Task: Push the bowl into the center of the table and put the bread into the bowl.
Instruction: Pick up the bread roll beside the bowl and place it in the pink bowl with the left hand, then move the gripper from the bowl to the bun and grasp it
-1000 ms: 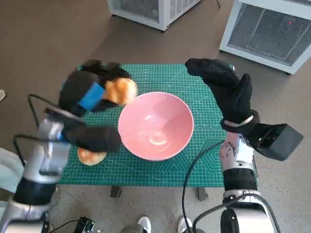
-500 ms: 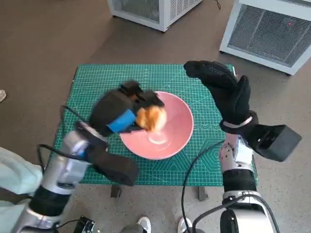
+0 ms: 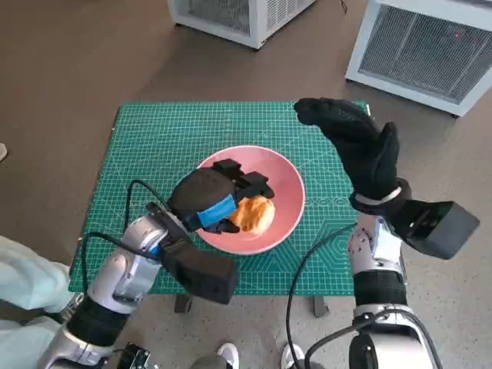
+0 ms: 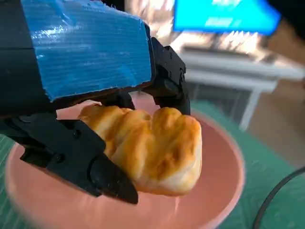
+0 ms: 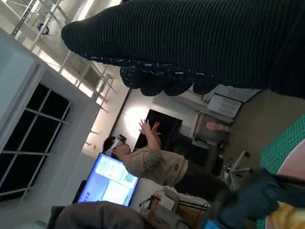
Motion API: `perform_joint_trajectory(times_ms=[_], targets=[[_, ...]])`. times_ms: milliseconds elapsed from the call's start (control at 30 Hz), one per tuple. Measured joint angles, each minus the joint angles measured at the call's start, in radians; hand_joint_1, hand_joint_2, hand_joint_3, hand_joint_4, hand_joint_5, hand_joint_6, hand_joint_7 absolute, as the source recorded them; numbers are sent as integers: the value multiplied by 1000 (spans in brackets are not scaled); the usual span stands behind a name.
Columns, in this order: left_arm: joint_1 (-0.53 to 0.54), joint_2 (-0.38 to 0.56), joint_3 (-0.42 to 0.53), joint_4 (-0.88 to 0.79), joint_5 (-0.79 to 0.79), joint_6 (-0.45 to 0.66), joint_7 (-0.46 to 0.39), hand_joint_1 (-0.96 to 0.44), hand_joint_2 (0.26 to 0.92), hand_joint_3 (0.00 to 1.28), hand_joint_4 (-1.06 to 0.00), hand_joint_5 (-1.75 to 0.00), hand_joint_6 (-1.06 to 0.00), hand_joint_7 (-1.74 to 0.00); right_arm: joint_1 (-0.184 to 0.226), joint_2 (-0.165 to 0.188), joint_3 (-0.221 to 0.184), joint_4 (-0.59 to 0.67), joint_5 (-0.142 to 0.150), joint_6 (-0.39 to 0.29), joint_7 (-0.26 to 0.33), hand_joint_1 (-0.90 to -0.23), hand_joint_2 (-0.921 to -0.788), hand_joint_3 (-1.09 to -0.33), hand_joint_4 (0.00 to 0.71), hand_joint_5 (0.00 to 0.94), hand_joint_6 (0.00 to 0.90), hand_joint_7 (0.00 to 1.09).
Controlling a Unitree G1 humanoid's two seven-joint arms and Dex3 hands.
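Now, from my head camera, my left hand (image 3: 207, 201) reaches over the near rim of the pink bowl (image 3: 286, 178), which sits about in the middle of the worktop (image 3: 146, 138) on its green cutting mat. My left fingers are clamped on the bread (image 3: 254, 214), a golden roll held inside the bowl's hollow; I cannot tell from above whether it touches the bottom. My right hand (image 3: 361, 150) hangs raised beside the bowl's right edge, apart from it, fingers stretched out and spread, holding nothing. Two white slatted cabinets (image 3: 415, 46) stand on the floor beyond the far side of the worktop.

From behind my left hand (image 4: 86, 71), the blue tape fills the near frame, and my black fingers (image 4: 71, 152) press both sides of the bread (image 4: 152, 148). The roll hangs a little above the blurred bowl (image 4: 224, 181), its ridged crust facing the camera.

From behind my right hand (image 5: 200, 47), the glove crosses the frame as a dark ribbed band with nothing in it. Beyond it a person (image 5: 152, 162) stands with both hands raised beside a lit screen (image 5: 109, 179). A sliver of bowl (image 5: 293, 167) and bread (image 5: 286, 217) shows at the frame's edge.
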Motion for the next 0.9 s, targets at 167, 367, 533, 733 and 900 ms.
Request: perform_joint_trajectory(times_ms=[167, 367, 533, 733, 900], targets=[[14, 0, 9, -49, -6, 55, -52, -241, 786, 2, -100, -4, -241, -96, 6, 1, 0, -10, 4, 8, -1, -693, -921, -768, 163, 5, -1, 596], [42, 5, 42, -127, -31, 83, -94, -274, 768, 0, -79, 0, -235, -75, 10, 5, 1, -19, 4, 12, -3, -694, -921, -763, 163, 5, -1, 595], [86, 33, 103, -252, -70, 112, -154, -271, 756, 0, -80, -2, -236, -68, 15, 7, 1, -24, 4, 13, -5, -690, -921, -759, 164, 5, -1, 595], [161, 87, 241, -417, -160, 146, -209, -247, 746, 0, -84, -2, -240, -64, 19, 9, 1, -27, 5, 15, -5, -684, -921, -756, 165, 6, -1, 597], [243, 133, 363, -529, -231, 185, -249, -220, 743, 0, -80, 0, -240, -60, 20, 9, 2, -28, 4, 16, -5, -680, -921, -756, 165, 6, -1, 597]])
